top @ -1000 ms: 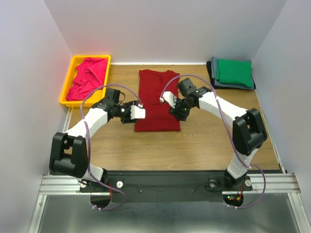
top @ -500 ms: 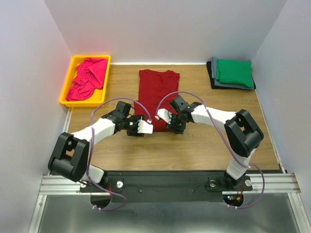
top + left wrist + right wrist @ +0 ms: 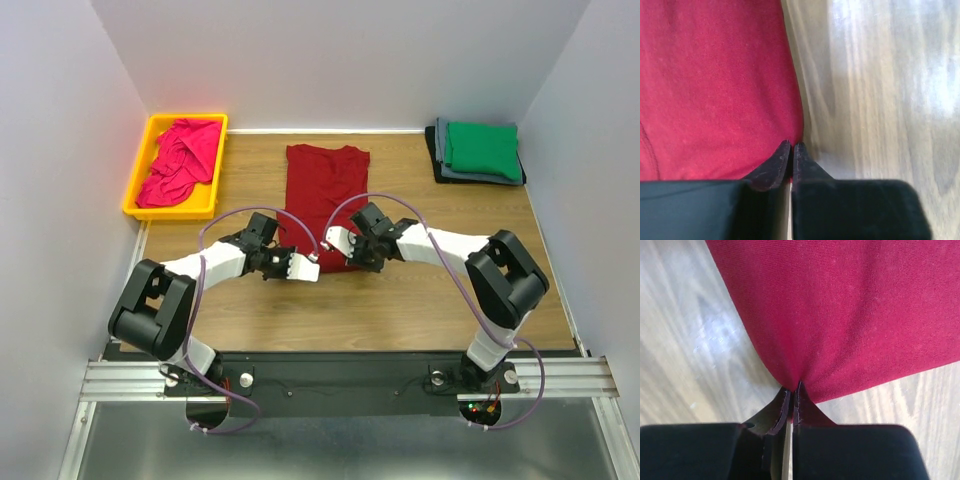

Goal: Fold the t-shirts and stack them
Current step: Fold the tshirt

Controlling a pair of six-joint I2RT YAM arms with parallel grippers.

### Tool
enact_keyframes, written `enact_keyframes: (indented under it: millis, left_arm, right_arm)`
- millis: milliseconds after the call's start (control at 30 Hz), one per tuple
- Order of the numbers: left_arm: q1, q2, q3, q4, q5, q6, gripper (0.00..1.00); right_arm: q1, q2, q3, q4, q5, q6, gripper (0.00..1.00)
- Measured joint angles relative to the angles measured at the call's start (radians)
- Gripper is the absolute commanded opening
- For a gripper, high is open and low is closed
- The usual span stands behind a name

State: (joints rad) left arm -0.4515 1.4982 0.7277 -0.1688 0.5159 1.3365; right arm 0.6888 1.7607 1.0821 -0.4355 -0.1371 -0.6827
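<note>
A dark red t-shirt [image 3: 325,190] lies folded into a long strip in the middle of the wooden table. Both arms are low over its near edge. My left gripper [image 3: 311,268] is shut on the near left corner of the cloth. In the left wrist view the red cloth [image 3: 715,85] runs down into the closed tips [image 3: 791,146]. Beside it, my right gripper [image 3: 334,260] pinches the near hem, and the cloth [image 3: 855,310] puckers into its closed tips [image 3: 791,388]. A magenta-pink t-shirt [image 3: 180,160] lies crumpled in the bin.
The yellow bin [image 3: 134,192] stands at the back left. At the back right is a folded stack: a green t-shirt [image 3: 483,148] on a grey one [image 3: 441,160], with a black one [image 3: 433,150] showing at the edge. Bare wood [image 3: 890,90] lies beside the red cloth.
Both arms came down toward the near edge of the dark red t-shirt. Both grippers, open before, closed on its near hem.
</note>
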Motion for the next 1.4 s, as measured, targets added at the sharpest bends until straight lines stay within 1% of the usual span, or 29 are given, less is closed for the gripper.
enact_keyframes:
  millis: [133, 200, 400, 500, 767, 867, 1000, 1133, 1233, 1267, 1300, 1400]
  left_arm:
    - [-0.012, -0.033, 0.000, -0.051, 0.009, 0.001, 0.00]
    - [-0.014, -0.076, 0.003, -0.095, 0.022, 0.001, 0.00]
    - [-0.046, -0.269, 0.072, -0.279, 0.070, 0.009, 0.00]
    - [-0.072, -0.357, 0.103, -0.388, 0.107, 0.029, 0.00]
    - [-0.152, -0.518, 0.161, -0.676, 0.208, 0.111, 0.00]
    - [-0.167, -0.540, 0.228, -0.779, 0.241, 0.116, 0.00]
    - [-0.165, -0.497, 0.304, -0.792, 0.234, 0.076, 0.00]
    - [-0.098, -0.377, 0.376, -0.777, 0.229, 0.068, 0.00]
    - [-0.004, -0.187, 0.480, -0.729, 0.255, 0.071, 0.00]
    - [0.021, -0.138, 0.506, -0.718, 0.262, 0.072, 0.00]
    - [0.042, -0.087, 0.528, -0.704, 0.271, 0.074, 0.00]
    - [0.100, 0.103, 0.618, -0.667, 0.295, 0.079, 0.00]
  right_arm:
    - [0.002, -0.029, -0.021, -0.029, -0.002, 0.015, 0.01]
    - [0.003, -0.063, -0.021, -0.077, -0.013, 0.026, 0.01]
    - [0.006, -0.272, -0.013, -0.271, -0.087, 0.023, 0.01]
    - [0.008, -0.348, 0.006, -0.376, -0.129, 0.009, 0.01]
    - [0.076, -0.471, 0.078, -0.645, -0.244, -0.022, 0.01]
    - [0.093, -0.506, 0.150, -0.703, -0.250, -0.008, 0.01]
    - [0.069, -0.477, 0.249, -0.712, -0.217, -0.018, 0.01]
    - [-0.046, -0.378, 0.290, -0.700, -0.216, -0.090, 0.01]
    - [-0.146, -0.239, 0.297, -0.665, -0.229, -0.165, 0.01]
    - [-0.157, -0.224, 0.298, -0.659, -0.230, -0.175, 0.00]
    - [-0.193, -0.161, 0.306, -0.642, -0.241, -0.204, 0.01]
    - [-0.250, -0.038, 0.359, -0.609, -0.261, -0.251, 0.01]
